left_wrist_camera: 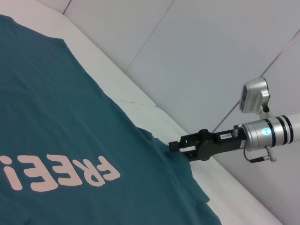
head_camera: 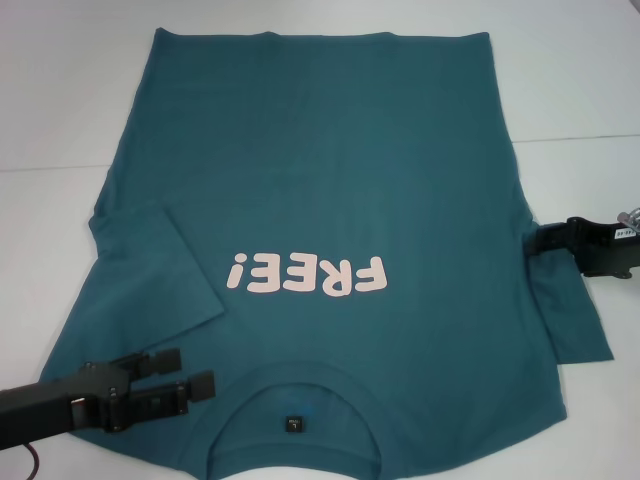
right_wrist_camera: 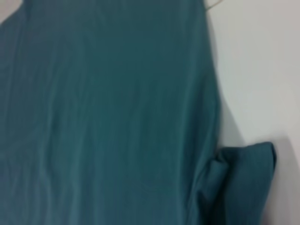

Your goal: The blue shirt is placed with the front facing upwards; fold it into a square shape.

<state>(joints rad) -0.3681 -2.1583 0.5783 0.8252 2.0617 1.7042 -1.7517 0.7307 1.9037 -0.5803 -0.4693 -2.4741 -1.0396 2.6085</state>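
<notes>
The blue shirt (head_camera: 340, 180) lies flat on the white table (head_camera: 60, 110), front up, with the pink "FREE!" print (head_camera: 305, 273) and the collar (head_camera: 293, 395) toward me. Its left sleeve (head_camera: 155, 265) is folded in over the body. Its right sleeve (head_camera: 575, 310) lies folded along the shirt's right side. My left gripper (head_camera: 195, 370) is open and empty, over the shoulder left of the collar. My right gripper (head_camera: 532, 240) is part open at the shirt's right edge at the underarm; it also shows in the left wrist view (left_wrist_camera: 174, 146). The right wrist view shows the shirt cloth (right_wrist_camera: 117, 117).
Bare white table (head_camera: 580, 90) surrounds the shirt on the far side and on both flanks. The shirt's hem (head_camera: 320, 38) lies near the table's far edge. A table seam line (head_camera: 50, 168) runs across on either side of the shirt.
</notes>
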